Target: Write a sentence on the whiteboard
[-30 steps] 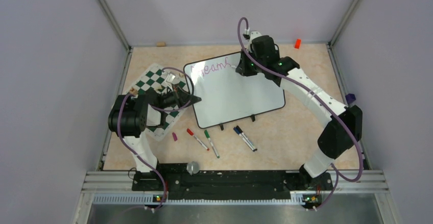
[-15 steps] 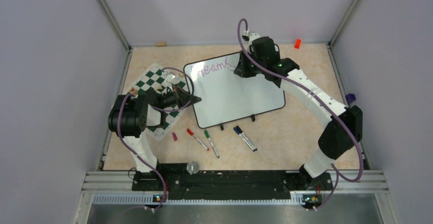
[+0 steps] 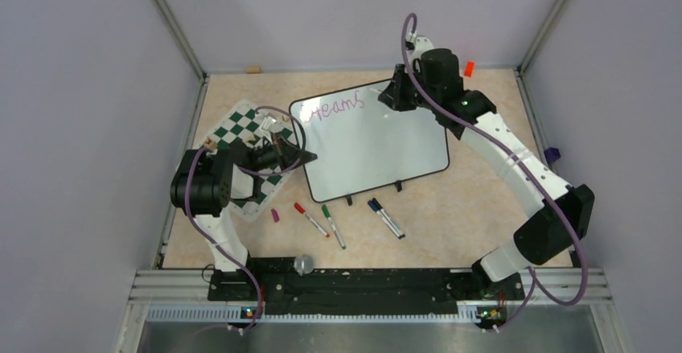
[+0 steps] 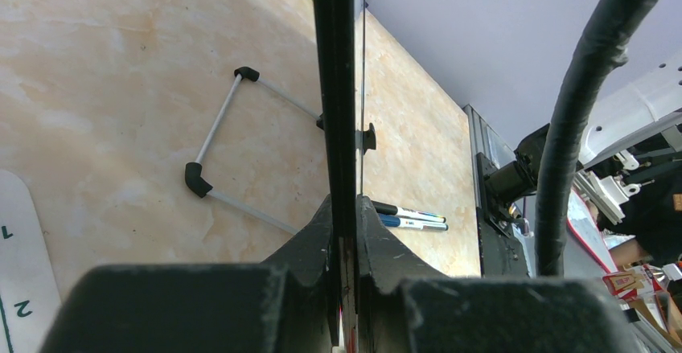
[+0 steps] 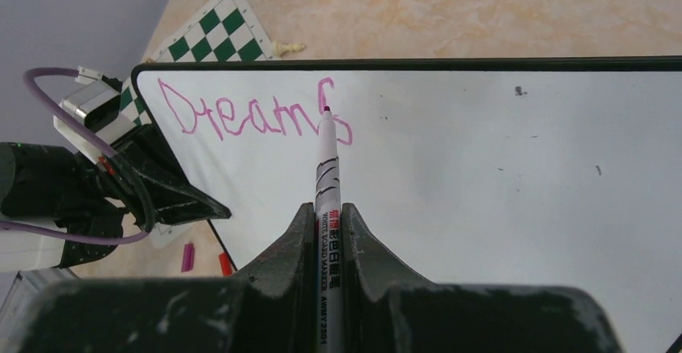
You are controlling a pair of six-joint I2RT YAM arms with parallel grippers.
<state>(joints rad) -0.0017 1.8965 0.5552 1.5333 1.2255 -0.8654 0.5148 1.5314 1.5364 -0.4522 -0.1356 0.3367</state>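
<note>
Left gripper (image 4: 344, 212): fingers clamped on the whiteboard (image 3: 378, 144), at its left edge.
Right gripper (image 5: 327, 218): fingers pinching a marker (image 5: 326, 160).
Marker tip: at the sentence (image 5: 241, 116), lifted off the board near the "s" of "Dreams".

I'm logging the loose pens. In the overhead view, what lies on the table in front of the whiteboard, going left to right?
small purple cap → red marker → green marker → pair of dark-capped markers lying side by side
</note>
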